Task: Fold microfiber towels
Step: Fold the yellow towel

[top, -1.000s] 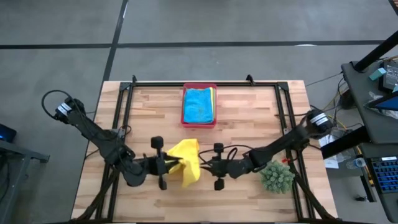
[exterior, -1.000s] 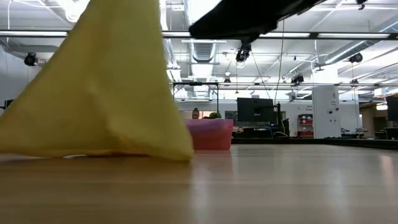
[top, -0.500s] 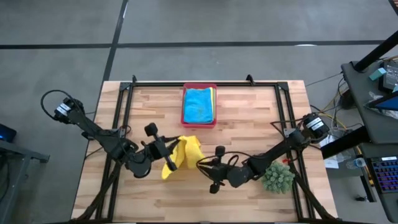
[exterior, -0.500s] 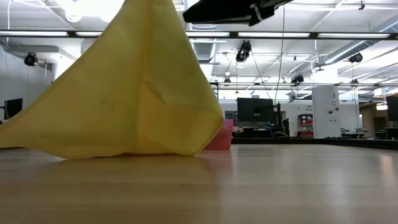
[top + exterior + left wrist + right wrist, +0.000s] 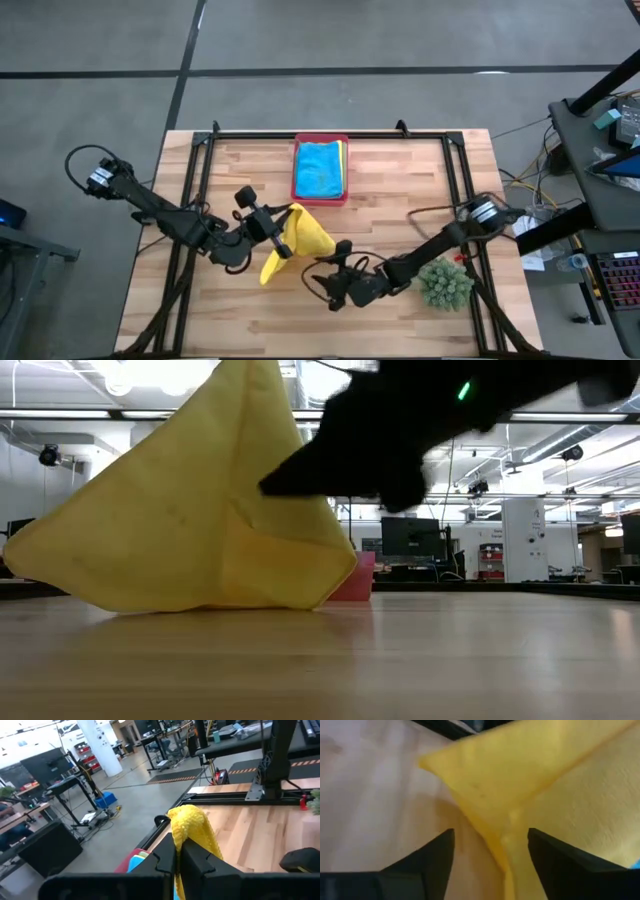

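Your left tool (image 5: 283, 238) is clamped shut on one corner of a soft yellow microfiber towel (image 5: 297, 240); in the left wrist view the cloth (image 5: 194, 827) bunches out right between the two dark fingers. Your right tool (image 5: 322, 285) has its fingers (image 5: 427, 865) spread apart, nothing between them, and sits just beside the towel's low edge (image 5: 520, 805) without gripping it.

Count: two arms, two tools. One yellow towel out on the wooden counter (image 5: 390, 190). One pink plastic tray (image 5: 321, 196) at the far middle of the counter, holding a turquoise blue towel (image 5: 319, 168) on top with a thin yellow edge showing on its right side; how many more are stacked under it you can't tell. One spiky green plant (image 5: 445, 283) near the right arm.

The yellow towel hangs as a tent: peak up at the left tool, skirt draped down on the counter, long axis running from the peak toward the near side of the counter. In the low view (image 5: 200, 510) it reads as a triangle with a fold crease across the front.

Left arm reaches in from the left edge, held high over the counter, wrist lifted. Right arm comes in from the right edge, stretched low over the counter, wrist aimed at the towel.
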{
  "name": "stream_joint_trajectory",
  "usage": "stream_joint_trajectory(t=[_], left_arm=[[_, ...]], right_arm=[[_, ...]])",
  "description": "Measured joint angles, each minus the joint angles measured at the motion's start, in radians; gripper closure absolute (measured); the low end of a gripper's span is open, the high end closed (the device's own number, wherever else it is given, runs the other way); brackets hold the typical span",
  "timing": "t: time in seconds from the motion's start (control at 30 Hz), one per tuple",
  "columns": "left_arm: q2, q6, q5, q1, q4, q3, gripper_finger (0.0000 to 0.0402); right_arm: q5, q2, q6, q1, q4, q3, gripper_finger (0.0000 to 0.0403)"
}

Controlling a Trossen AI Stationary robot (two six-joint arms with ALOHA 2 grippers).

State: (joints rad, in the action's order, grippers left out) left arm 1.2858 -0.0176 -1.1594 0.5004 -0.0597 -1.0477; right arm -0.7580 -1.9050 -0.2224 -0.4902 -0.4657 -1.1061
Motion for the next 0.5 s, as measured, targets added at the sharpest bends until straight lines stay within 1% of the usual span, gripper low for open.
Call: stream_joint_trajectory(t=[0.07, 0.13, 0.23, 0.33, 0.4, 0.5], left_arm=[[0.000, -0.018, 0.001, -0.002, 0.000, 0.000, 0.0402], [0.000, -0.022, 0.001, -0.002, 0.001, 0.000, 0.0402], [0.000, -0.023, 0.001, -0.003, 0.004, 0.000, 0.0402], [-0.001, -0.023, 0.001, -0.003, 0.004, 0.000, 0.0402], [-0.002, -0.024, 0.001, -0.003, 0.004, 0.000, 0.0402], [-0.004, -0.025, 0.002, -0.003, 0.003, 0.001, 0.0402]], right_arm=[[-0.082, -0.057, -0.062, 0.005, -0.103, -0.003, 0.0150], [-0.138, -0.113, -0.143, 0.007, -0.201, -0.019, 0.0146], [-0.200, -0.199, -0.245, 0.016, -0.335, -0.060, 0.0149], [-0.334, -0.272, -0.422, 0.033, -0.429, -0.108, 0.0157], [-0.354, -0.308, -0.513, 0.048, -0.512, -0.121, 0.0162], [-0.365, -0.347, -0.575, 0.067, -0.572, -0.139, 0.0170]])
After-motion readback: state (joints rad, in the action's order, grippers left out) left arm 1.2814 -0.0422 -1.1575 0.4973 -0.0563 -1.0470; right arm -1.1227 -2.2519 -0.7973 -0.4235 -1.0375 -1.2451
